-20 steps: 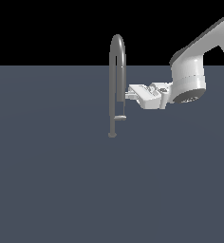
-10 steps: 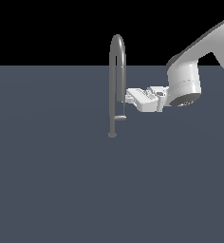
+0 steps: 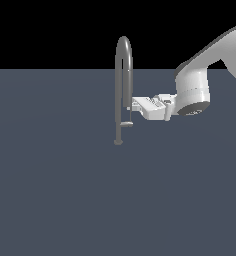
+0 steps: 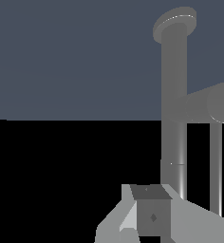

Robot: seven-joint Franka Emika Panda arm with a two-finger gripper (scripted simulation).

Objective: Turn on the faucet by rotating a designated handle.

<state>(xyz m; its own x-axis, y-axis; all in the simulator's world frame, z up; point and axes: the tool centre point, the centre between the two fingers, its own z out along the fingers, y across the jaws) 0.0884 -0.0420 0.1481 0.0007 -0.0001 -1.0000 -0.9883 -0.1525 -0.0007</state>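
One small creep toward the exterior view's left brings the gripper up against the faucet, above the handle low on the stem, so contact seems near, though I cannot tell whether its jaws are parted.

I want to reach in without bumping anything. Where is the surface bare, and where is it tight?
The grey surface lies bare everywhere on the exterior view's left of the faucet and below its base. It is crowded on the exterior view's right, where the gripper sits at the stem above the handle.
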